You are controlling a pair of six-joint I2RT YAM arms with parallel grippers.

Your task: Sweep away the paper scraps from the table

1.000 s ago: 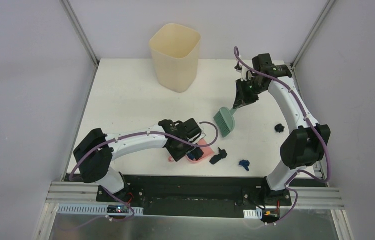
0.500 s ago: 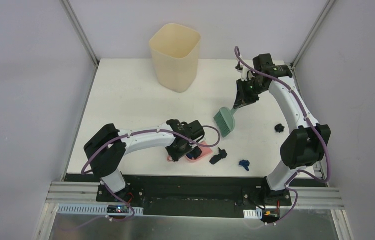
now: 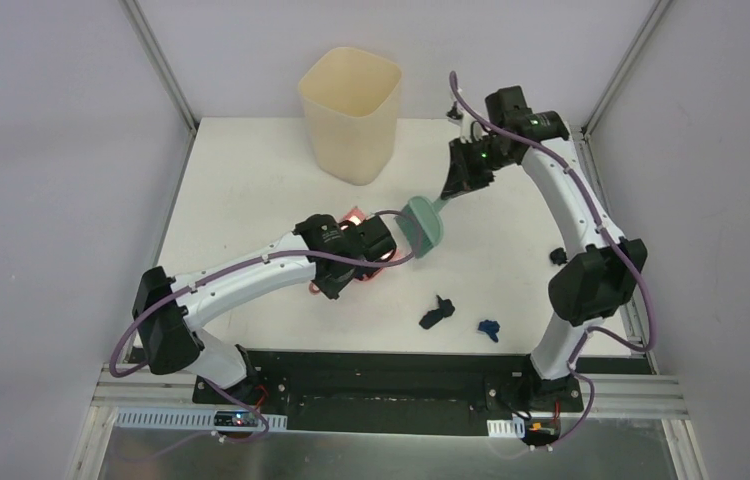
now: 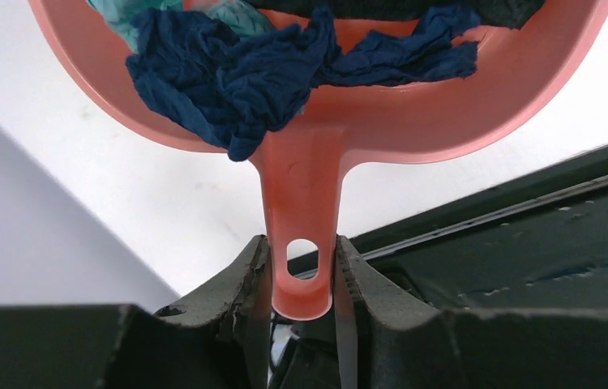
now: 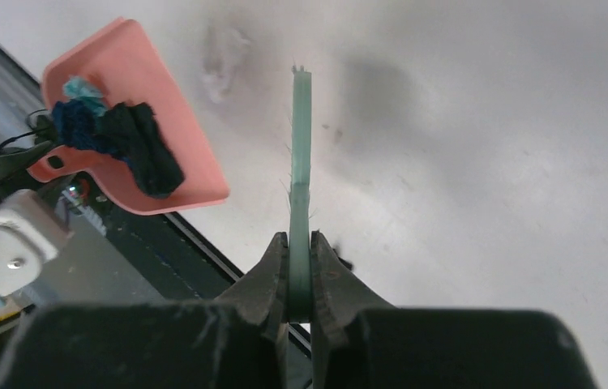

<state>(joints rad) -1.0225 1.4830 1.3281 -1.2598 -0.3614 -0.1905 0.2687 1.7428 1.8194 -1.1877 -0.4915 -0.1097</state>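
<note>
My left gripper [image 4: 301, 271] is shut on the handle of the pink dustpan [image 4: 414, 121], which hangs above the table [image 3: 251, 190]. The pan carries paper scraps: dark blue wads [image 4: 236, 73], a teal one [image 4: 122, 12] and black ones beside the blue. From above, the left gripper [image 3: 329, 280] and its wrist cover most of the dustpan [image 3: 355, 214]. My right gripper [image 5: 300, 267] is shut on the green brush [image 5: 301, 162], whose head [image 3: 421, 225] hangs just right of the pan. Loose scraps lie on the table: black [image 3: 436, 313], blue [image 3: 490, 328], black [image 3: 557, 256].
A cream bin [image 3: 349, 115] stands at the back centre of the table. The black front edge strip [image 3: 381, 365] runs along the near side, and the enclosure's walls and posts close in the left, right and back.
The left gripper closed on the dustpan handle, lifted the pan off the table and carried it back and left. The right arm swung the brush left, close to the pan.
</note>
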